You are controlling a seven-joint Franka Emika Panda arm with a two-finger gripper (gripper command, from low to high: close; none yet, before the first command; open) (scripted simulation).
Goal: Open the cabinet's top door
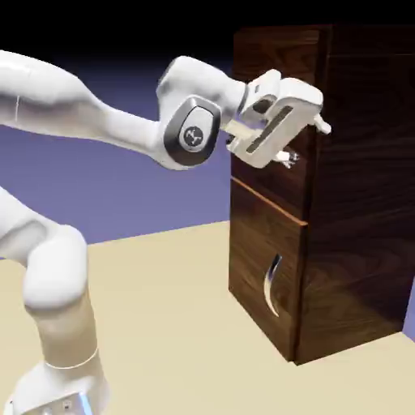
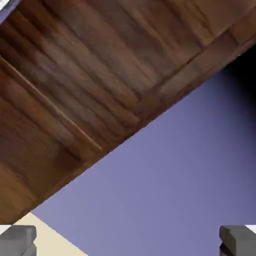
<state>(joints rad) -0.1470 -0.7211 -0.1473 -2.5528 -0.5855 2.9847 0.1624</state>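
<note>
Blue-violet backdrop surrounds the counter [image 1: 178,324] and cabinet [image 1: 357,243]; the gripper [image 1: 304,142] hangs released and empty at the top door [image 1: 271,178].

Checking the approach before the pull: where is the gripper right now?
In the exterior view the gripper is up at the top door of the cabinet, well above the lower door's handle; its fingertips are spread with nothing between.

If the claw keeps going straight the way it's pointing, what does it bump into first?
Probably nothing: between the claw tips the hand view shows open blue backdrop, with the cabinet off to one side. Depth is hard to judge.
</note>
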